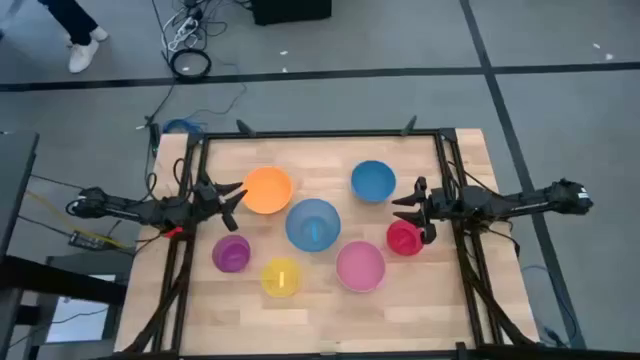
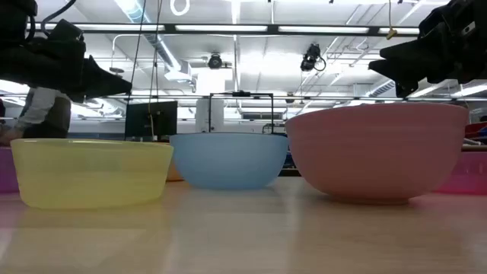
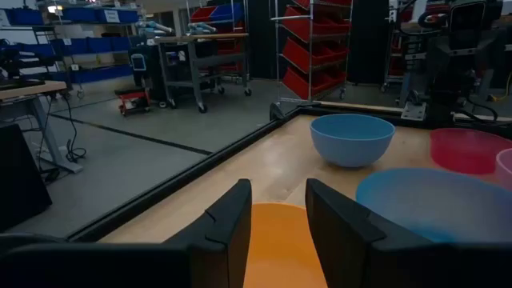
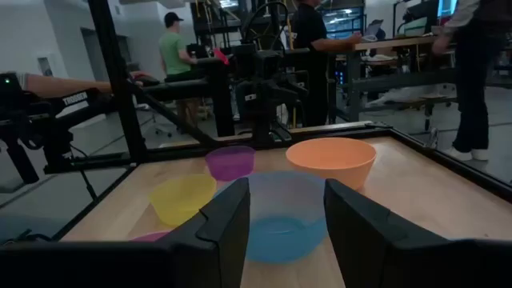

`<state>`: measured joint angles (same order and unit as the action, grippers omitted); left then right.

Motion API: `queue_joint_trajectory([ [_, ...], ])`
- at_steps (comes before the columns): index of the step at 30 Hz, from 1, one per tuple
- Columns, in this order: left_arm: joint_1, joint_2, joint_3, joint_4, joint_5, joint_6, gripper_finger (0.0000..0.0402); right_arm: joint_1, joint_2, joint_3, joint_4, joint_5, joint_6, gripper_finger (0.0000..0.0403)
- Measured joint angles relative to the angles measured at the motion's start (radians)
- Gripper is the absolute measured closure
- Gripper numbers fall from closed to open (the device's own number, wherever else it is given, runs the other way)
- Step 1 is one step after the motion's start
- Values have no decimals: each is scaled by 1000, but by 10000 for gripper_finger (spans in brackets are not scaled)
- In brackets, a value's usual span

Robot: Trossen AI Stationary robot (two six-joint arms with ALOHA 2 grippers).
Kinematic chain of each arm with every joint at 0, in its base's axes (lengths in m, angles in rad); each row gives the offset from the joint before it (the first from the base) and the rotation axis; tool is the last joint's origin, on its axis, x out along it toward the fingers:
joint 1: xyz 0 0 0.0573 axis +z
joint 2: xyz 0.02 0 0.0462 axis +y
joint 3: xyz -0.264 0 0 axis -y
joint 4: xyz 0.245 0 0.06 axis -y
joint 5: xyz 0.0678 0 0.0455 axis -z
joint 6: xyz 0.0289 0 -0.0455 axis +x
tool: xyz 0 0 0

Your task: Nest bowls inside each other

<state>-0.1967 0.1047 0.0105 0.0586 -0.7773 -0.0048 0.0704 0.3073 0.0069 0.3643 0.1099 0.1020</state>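
Seven bowls stand apart on the wooden table, each on its base: orange [image 1: 267, 189], light blue [image 1: 313, 224], blue [image 1: 372, 181], red [image 1: 404, 238], pink [image 1: 360, 266], yellow [image 1: 281, 277] and purple [image 1: 231, 252]. My left gripper [image 1: 232, 195] hovers open at the table's left, just left of the orange bowl [image 3: 280, 248], which shows between its fingers in the left wrist view. My right gripper [image 1: 408, 205] hovers open at the right, between the blue and red bowls, facing the light blue bowl [image 4: 280, 210]. Neither touches a bowl.
A black frame [image 1: 320, 134] runs along the table's far edge and both sides. Bare wood lies along the near edge [image 1: 320, 320]. People stand in the room beyond the table [image 4: 170, 48]. In the low view the yellow [image 2: 91, 171] and pink [image 2: 377, 152] bowls stand nearest.
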Motion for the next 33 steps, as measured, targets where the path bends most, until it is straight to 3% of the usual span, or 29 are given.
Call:
queue_joint_trajectory([
  [31, 0, 0, 0, 0, 0, 0, 273, 0, 0, 0, 0, 0, 0, 251],
  [33, 0, 0, 0, 0, -5, 75, 273, 0, 0, 0, 0, 0, 0, 251],
])
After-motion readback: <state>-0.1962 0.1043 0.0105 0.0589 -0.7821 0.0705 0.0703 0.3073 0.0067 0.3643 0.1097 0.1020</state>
